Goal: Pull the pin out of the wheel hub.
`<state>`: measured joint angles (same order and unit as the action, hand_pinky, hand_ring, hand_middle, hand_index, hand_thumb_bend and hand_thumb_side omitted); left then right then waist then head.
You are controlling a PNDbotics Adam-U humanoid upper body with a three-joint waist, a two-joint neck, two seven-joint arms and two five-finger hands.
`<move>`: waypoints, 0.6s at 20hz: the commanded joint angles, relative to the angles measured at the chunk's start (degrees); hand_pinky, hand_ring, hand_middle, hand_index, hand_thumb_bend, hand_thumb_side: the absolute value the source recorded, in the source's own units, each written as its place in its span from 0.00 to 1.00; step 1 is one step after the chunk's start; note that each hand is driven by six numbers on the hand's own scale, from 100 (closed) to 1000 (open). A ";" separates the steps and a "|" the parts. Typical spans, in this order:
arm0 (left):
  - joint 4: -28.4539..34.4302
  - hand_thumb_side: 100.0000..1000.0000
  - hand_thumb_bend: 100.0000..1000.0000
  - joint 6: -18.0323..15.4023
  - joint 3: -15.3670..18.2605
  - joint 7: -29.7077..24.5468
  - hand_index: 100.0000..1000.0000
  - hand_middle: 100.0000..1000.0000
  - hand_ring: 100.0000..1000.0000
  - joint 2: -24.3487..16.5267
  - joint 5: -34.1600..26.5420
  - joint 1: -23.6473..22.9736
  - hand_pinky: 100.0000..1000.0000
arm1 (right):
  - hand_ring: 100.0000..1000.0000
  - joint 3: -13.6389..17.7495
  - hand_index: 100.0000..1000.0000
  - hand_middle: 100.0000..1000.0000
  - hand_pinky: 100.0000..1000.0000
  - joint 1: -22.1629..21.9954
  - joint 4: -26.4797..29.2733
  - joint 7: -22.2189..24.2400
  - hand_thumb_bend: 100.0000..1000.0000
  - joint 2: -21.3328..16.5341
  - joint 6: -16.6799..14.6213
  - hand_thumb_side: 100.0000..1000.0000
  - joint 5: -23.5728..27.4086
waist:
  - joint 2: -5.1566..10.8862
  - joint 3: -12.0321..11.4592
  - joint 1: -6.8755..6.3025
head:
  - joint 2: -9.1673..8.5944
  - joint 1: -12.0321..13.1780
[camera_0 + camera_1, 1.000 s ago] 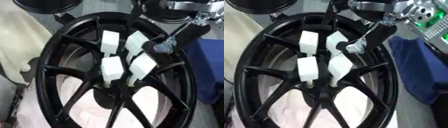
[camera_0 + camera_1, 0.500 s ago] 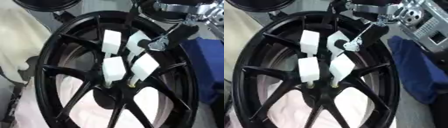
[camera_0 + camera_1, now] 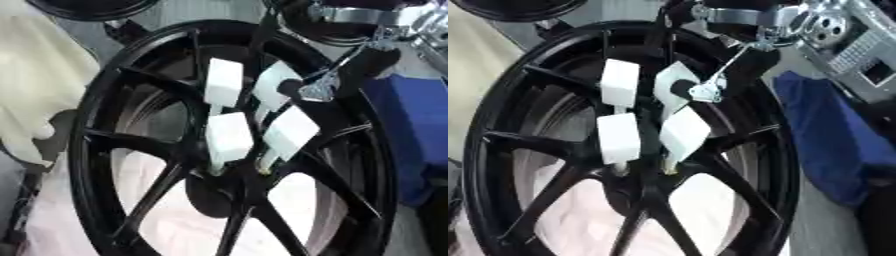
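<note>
I see the black wheel hub (image 3: 131, 165) filling my view, spokes meeting at its centre, where four white block-headed pins (image 3: 229, 140) stand. My right hand (image 3: 710, 89) reaches in from the upper right and touches the upper right pin (image 3: 674, 82); I cannot tell whether its fingers are closed on it. The left hand is out of sight. The pins look light and rigid, so I would take one by its broad white head and draw straight out along its stem.
</note>
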<state>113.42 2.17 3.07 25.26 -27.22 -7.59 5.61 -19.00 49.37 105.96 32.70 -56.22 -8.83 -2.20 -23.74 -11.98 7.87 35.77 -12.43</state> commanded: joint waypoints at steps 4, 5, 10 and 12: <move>1.17 0.84 0.14 0.52 0.79 -0.29 0.72 0.61 0.59 -1.10 -0.28 -0.37 0.85 | 0.76 2.99 0.80 0.71 0.82 1.48 2.99 1.28 0.19 -3.05 1.93 0.26 8.10 | 1.33 0.50 -0.34 | 0.59 0.25; 1.17 0.84 0.14 0.56 0.80 -0.37 0.72 0.61 0.59 -1.13 -0.31 -0.42 0.85 | 0.76 3.24 0.80 0.71 0.82 1.52 3.36 1.35 0.19 -3.24 2.13 0.26 8.62 | 1.39 0.57 -0.36 | 0.66 0.24; 1.17 0.84 0.14 0.60 0.83 -0.74 0.72 0.62 0.59 -1.13 -0.33 -0.49 0.85 | 0.76 3.48 0.80 0.71 0.83 1.28 4.40 1.67 0.21 -3.73 2.32 0.23 8.83 | 1.53 0.73 -0.38 | 0.63 0.09; 1.17 0.84 0.14 0.65 0.82 -0.87 0.72 0.62 0.59 -1.06 -0.35 -0.52 0.85 | 0.77 3.25 0.81 0.71 0.83 0.97 4.66 2.19 0.24 -3.90 2.04 0.20 8.10 | 1.49 0.71 -0.37 | 0.58 0.04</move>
<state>113.42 2.84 3.17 24.57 -27.23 -7.81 5.07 -16.60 49.82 109.68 34.68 -57.81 -6.76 6.12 -23.68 -11.34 7.92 36.21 -12.26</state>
